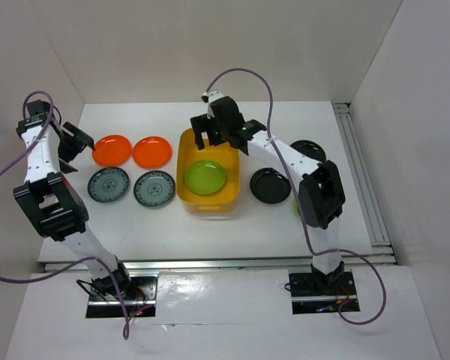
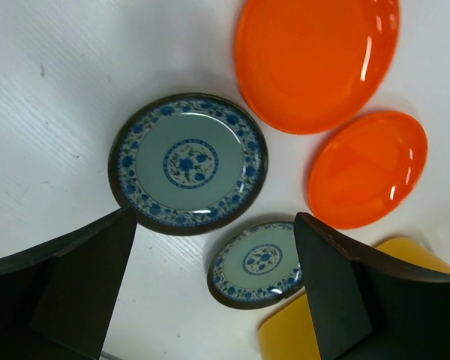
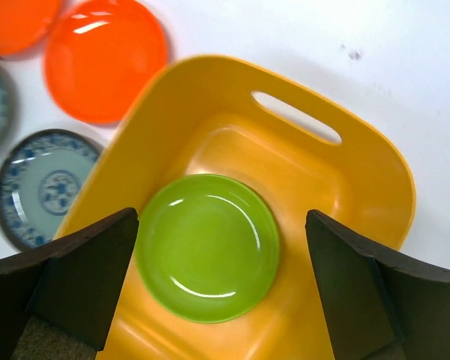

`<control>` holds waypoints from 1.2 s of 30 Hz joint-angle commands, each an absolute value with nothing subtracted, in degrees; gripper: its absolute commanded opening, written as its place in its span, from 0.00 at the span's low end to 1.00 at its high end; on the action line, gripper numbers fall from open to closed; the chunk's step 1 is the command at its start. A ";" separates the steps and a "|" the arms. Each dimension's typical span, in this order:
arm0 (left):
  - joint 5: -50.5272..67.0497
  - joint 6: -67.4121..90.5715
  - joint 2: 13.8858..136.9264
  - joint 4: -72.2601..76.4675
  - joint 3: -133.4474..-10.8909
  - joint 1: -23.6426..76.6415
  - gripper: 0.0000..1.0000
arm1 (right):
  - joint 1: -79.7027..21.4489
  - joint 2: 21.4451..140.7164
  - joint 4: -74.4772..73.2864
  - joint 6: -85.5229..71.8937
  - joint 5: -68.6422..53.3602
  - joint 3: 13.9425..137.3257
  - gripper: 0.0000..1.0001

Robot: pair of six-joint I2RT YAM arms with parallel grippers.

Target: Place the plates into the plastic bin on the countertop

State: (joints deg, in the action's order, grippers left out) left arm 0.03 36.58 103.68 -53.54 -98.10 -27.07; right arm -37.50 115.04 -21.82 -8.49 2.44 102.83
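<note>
The yellow-orange plastic bin [image 1: 186,196] stands mid-table with one lime green plate [image 1: 205,178] lying flat inside. My right gripper [image 1: 219,137] hovers open and empty over the bin's far end. In the right wrist view the gripper [image 3: 221,217] is above the green plate [image 3: 206,247] in the bin [image 3: 210,66]. Two orange plates [image 1: 112,150] [image 1: 151,152] and two grey-blue patterned plates [image 1: 108,184] [image 1: 154,188] lie left of the bin. My left gripper [image 1: 73,148] is open and empty, left of them. Two black plates [image 1: 270,186] [image 1: 307,149] lie right of the bin.
White walls close in the table on the left, back and right. A metal rail [image 1: 360,172] runs along the right side. In the left wrist view my gripper [image 2: 214,232] looks down on the patterned plates [image 2: 187,163] [image 2: 259,264], the orange plates [image 2: 315,60] [image 2: 367,169] and the bin's corner [image 2: 289,337].
</note>
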 commanded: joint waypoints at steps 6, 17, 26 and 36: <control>7.20 37.97 107.49 -44.66 -93.69 -30.23 0.97 | -41.48 101.00 -20.74 -3.96 -6.83 104.69 1.00; 11.25 34.72 119.00 -38.59 -99.57 -30.76 0.93 | -42.62 87.55 -20.57 -2.72 -11.60 94.05 1.00; 11.34 34.63 120.06 -29.01 -97.47 -30.23 0.91 | -44.21 85.08 -23.12 -3.25 -10.55 92.90 1.00; 8.88 34.01 126.47 -30.59 -98.35 -27.86 0.77 | -44.21 86.22 -26.37 -1.59 -8.79 96.67 1.00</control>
State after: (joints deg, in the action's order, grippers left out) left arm 9.43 34.74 125.21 -32.10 -98.98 -28.32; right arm -43.88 87.20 -24.93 -3.11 -9.65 93.21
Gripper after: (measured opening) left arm 0.788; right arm 0.999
